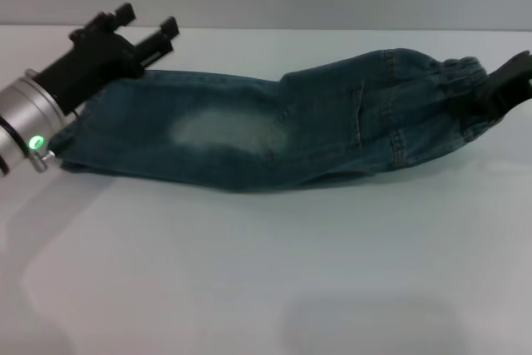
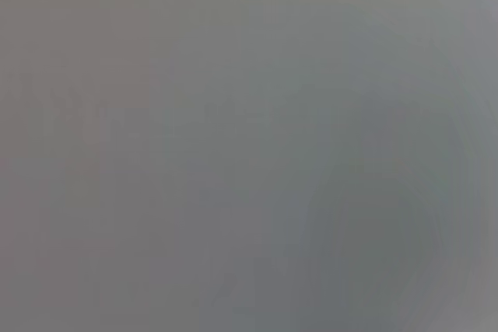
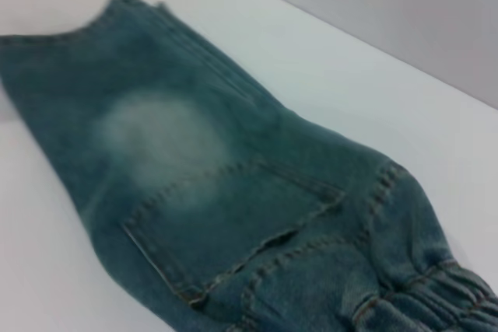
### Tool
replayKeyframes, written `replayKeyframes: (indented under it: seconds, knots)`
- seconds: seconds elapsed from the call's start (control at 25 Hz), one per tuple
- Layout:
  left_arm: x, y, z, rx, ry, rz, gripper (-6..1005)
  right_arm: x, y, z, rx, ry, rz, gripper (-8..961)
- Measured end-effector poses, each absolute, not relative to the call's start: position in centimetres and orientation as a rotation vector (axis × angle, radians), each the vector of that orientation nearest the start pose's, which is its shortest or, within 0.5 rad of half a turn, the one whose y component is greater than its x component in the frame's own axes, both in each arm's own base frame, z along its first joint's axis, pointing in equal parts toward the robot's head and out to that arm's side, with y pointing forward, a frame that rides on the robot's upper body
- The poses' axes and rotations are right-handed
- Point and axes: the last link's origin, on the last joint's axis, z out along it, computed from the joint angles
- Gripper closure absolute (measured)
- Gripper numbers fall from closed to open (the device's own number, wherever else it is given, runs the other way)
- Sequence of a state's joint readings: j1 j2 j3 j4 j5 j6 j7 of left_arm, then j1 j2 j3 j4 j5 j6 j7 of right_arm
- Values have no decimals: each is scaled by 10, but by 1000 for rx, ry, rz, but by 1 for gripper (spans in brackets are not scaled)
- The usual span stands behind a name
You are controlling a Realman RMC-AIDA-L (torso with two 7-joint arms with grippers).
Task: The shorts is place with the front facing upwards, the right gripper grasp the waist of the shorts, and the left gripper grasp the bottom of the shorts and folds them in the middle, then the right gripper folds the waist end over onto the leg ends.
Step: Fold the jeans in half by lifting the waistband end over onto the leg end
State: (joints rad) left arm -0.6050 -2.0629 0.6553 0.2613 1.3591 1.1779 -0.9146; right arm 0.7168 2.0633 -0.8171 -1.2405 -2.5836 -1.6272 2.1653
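A pair of long blue-green denim shorts point(image 1: 274, 126) lies stretched sideways across a white table point(image 1: 266, 272), already folded lengthwise so only one leg's width shows, with a single pale faded oval patch point(image 1: 220, 130) on the upper layer. The gathered elastic waist point(image 1: 453, 81) points toward the robot's right and is lifted a little off the table, while the leg ends point(image 1: 79, 143) lie flat toward the robot's left. The left claw point(image 1: 150, 29), black with a silver round wrist and a small green light, hangs above the far corner of the leg ends; its two fingers stand wide apart with nothing between them. The right claw point(image 1: 486, 101) sits at the right edge of the head view, pressed against the bunched waistband, and its fingers have closed on the cloth. The right wrist view looks along the shorts from the waist end, showing a stitched back pocket point(image 3: 233, 227) with orange-tan thread, the pale patch beyond it, and the ruffled waistband nearest the camera. The left wrist view shows only a blurred grey field.
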Motion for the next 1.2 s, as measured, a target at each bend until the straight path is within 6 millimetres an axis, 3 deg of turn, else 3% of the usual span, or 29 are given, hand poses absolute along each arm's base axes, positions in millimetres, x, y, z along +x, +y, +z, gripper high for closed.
replayKeyframes:
  seconds: [0.48, 0.8, 1.2]
  knots:
    - [-257, 382, -59, -2245, -553, -746, 183, 154, 369, 119, -2624, 775, -83, 918]
    - [-250, 374, -80, -2306, -546, -710, 184, 123, 364, 139, -2650, 713, -11, 921]
    - [-249, 362, -95, -2363, -553, -685, 183, 95, 372, 149, -2641, 654, 29, 928]
